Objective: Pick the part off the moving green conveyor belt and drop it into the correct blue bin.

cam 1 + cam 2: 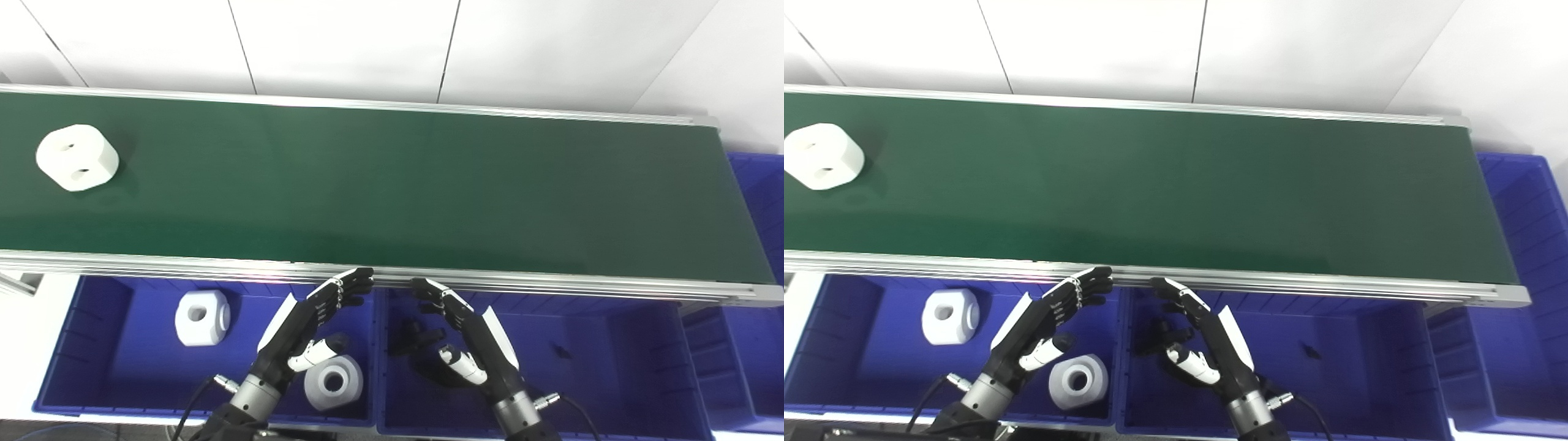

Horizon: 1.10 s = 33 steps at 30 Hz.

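Note:
A white blocky part with two holes (77,157) lies on the green conveyor belt (392,190) at its far left end. My left hand (312,318) hovers open over the left blue bin (73,343), fingertips near the belt's front rail. My right hand (468,331) hovers open over the middle blue bin (612,367), also just below the rail. Neither hand holds anything, and both are far to the right of the part.
The left bin holds two white parts with one hole each (201,316) (334,382). A small dark piece (560,351) lies in the middle bin. A third blue bin (759,202) stands past the belt's right end. An aluminium rail (551,283) edges the belt's front.

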Each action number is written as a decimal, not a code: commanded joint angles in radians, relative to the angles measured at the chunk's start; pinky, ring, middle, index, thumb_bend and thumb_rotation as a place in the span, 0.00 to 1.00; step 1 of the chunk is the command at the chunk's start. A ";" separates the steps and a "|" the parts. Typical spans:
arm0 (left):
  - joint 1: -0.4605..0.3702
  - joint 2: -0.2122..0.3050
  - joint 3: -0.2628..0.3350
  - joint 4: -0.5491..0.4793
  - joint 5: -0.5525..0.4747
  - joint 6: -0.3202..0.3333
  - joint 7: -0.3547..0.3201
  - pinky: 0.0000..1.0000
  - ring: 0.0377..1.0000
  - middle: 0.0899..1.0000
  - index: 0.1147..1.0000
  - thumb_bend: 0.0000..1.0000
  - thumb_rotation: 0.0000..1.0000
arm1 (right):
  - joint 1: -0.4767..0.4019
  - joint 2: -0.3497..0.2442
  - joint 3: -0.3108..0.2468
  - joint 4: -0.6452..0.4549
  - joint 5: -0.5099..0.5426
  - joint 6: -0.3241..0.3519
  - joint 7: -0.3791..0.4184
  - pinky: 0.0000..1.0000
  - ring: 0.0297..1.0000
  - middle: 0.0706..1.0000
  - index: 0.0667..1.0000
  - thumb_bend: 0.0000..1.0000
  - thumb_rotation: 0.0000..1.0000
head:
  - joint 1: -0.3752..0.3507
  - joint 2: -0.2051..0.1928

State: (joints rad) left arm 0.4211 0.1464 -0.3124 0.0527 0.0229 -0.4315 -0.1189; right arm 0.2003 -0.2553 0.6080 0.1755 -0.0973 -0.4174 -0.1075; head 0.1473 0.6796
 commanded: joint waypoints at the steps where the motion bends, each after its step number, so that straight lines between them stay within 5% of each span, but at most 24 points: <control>1: 0.004 -0.005 0.005 -0.017 -0.012 -0.038 -0.007 0.80 0.83 0.83 0.82 0.78 0.82 | -0.005 0.003 -0.002 -0.016 0.005 -0.053 -0.004 0.76 0.83 0.85 0.83 0.89 0.96 | 0.000 -0.001; 33: 0.004 -0.009 0.014 -0.010 -0.021 -0.038 -0.026 0.81 0.84 0.83 0.82 0.78 0.81 | -0.002 0.014 -0.022 -0.010 0.022 -0.053 0.036 0.77 0.83 0.85 0.82 0.90 0.93 | -0.001 -0.009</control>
State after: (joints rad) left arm 0.4201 0.1436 -0.3038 0.0561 0.0098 -0.4315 -0.1351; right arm 0.1990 -0.2505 0.5922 0.1810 -0.0874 -0.4174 -0.0747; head 0.1457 0.6719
